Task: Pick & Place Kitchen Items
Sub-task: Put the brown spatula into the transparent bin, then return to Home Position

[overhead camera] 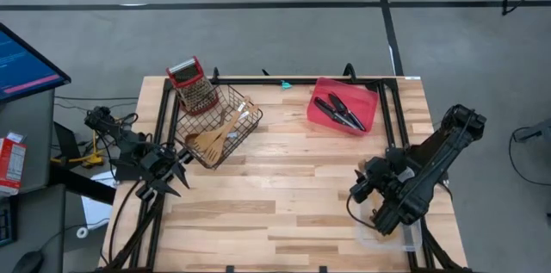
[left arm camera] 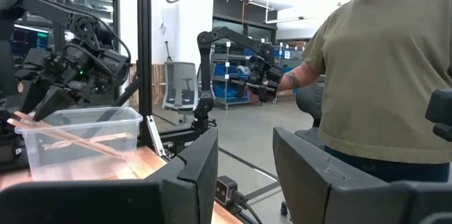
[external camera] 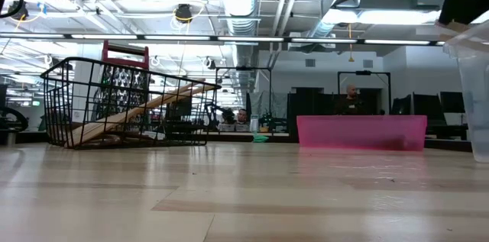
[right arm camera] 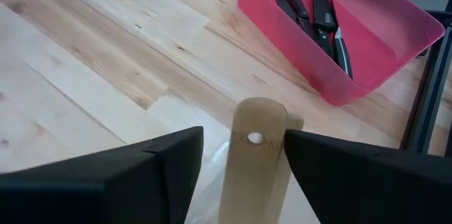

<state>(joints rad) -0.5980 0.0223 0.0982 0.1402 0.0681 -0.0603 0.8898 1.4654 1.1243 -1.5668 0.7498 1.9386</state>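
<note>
Right gripper [right arm camera: 240, 160] hangs over the clear bin [overhead camera: 387, 237] at the butcher-block table's [overhead camera: 293, 204] near-right corner, fingers apart around a wooden utensil handle [right arm camera: 258, 153]. Knives [overhead camera: 338, 111] lie in the red tray [overhead camera: 366, 105]. Left gripper [left arm camera: 244, 174], fingers apart, waits at the left edge; a person in an olive shirt [left arm camera: 381, 61] stands beyond.

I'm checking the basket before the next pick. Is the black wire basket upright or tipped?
Upright. In the low view the wire basket stands on its base, wooden utensils slanting inside.
</note>
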